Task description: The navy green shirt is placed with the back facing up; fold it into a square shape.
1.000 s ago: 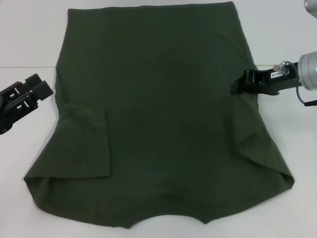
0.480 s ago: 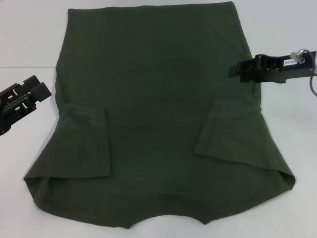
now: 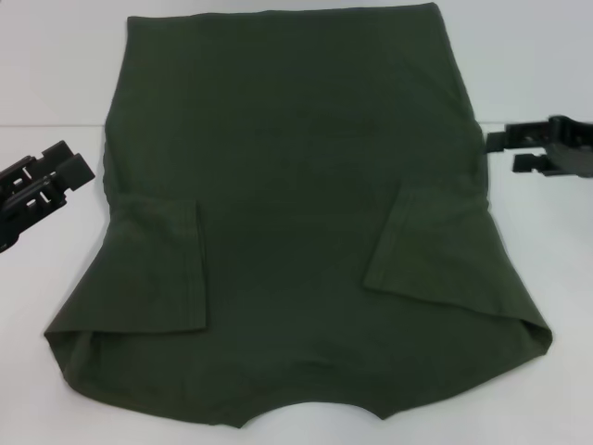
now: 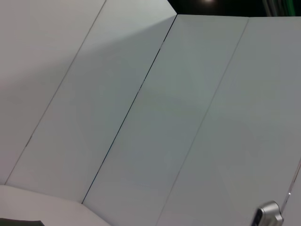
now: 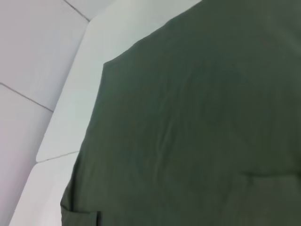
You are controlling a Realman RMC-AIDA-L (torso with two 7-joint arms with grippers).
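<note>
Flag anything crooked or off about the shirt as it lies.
Nothing is damaged. On the navy green shirt, the right folded-in sleeve lies slanted, while the left sleeve sits squarer, so the folds look uneven.

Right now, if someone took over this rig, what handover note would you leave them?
Left end effector: open, empty, off the shirt's left edge.
Right end effector: open, empty, just off the shirt's right edge.
Large dark olive-green fabric T-shirt: flat on the white table, plain side up.
Done: both sleeves, left and right, folded inward onto the body.
Left: fold the body into a square.
</note>
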